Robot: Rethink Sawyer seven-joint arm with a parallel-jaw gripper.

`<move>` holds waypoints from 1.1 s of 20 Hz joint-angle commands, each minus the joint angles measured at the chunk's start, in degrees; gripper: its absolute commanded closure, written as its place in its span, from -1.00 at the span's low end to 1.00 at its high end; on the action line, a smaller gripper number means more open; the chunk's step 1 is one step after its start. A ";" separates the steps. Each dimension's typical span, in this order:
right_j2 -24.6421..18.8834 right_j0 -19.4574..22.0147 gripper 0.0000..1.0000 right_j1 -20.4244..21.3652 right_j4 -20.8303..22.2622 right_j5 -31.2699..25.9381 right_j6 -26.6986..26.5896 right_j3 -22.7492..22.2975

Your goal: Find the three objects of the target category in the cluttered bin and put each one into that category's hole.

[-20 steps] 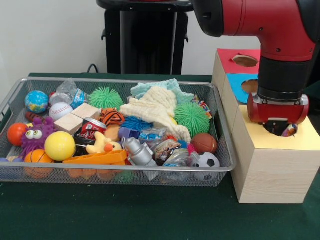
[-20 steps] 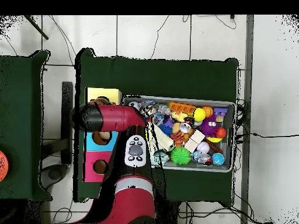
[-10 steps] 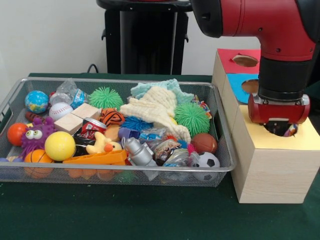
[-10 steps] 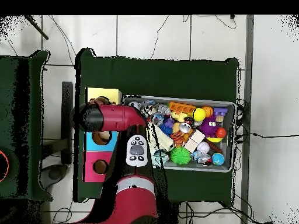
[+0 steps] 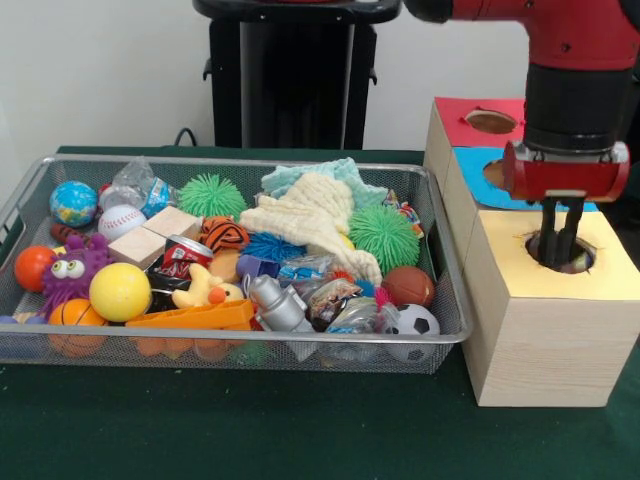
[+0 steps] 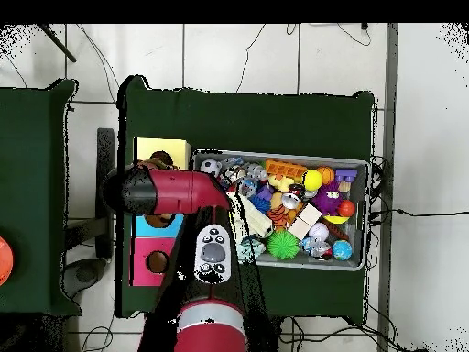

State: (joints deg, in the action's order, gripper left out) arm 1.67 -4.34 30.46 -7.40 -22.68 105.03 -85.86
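My gripper (image 5: pixel 559 257) hangs over the round hole (image 5: pixel 561 253) in the yellow top (image 5: pixel 612 272) of the wooden box, its two dark fingers pointing down with the tips at the hole's rim. They stand slightly apart with nothing between them. A small pale object (image 5: pixel 578 263) shows inside the hole. The wire bin (image 5: pixel 240 346) to the left holds a yellow ball (image 5: pixel 120 291), a baseball (image 5: pixel 121 221), a soccer ball (image 5: pixel 413 322), a brown basketball (image 5: pixel 408 286), green spiky balls (image 5: pixel 384 238) and a cream cloth (image 5: pixel 315 220). In the overhead view the red arm (image 6: pixel 174 191) hides the gripper.
Behind the yellow section the box has a blue top (image 5: pixel 480 165) and a red top (image 5: pixel 460 120), each with its own hole. The bin (image 6: pixel 365 215) lies close beside the box (image 6: pixel 163 148). A toy duck (image 5: pixel 205 290), a purple monster (image 5: pixel 70 268) and a wooden block (image 5: pixel 155 235) crowd the bin.
The gripper has risen out of the yellow hole, so its fingers now show above the rim. The arm's upper part has risen a little. The bin's contents have not moved.
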 commanded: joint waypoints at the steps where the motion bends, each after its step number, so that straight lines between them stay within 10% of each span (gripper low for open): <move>1: -2.38 0.13 1.00 4.57 -1.63 -8.33 8.44 -5.27; 11: 2.00 -1.59 1.00 9.57 -0.48 -12.44 9.93 -5.17; 22: -3.08 7.92 1.00 18.10 0.13 -10.14 0.12 -14.86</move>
State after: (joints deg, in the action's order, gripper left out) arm 2.92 -0.89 45.51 -7.35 -27.74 105.03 -92.06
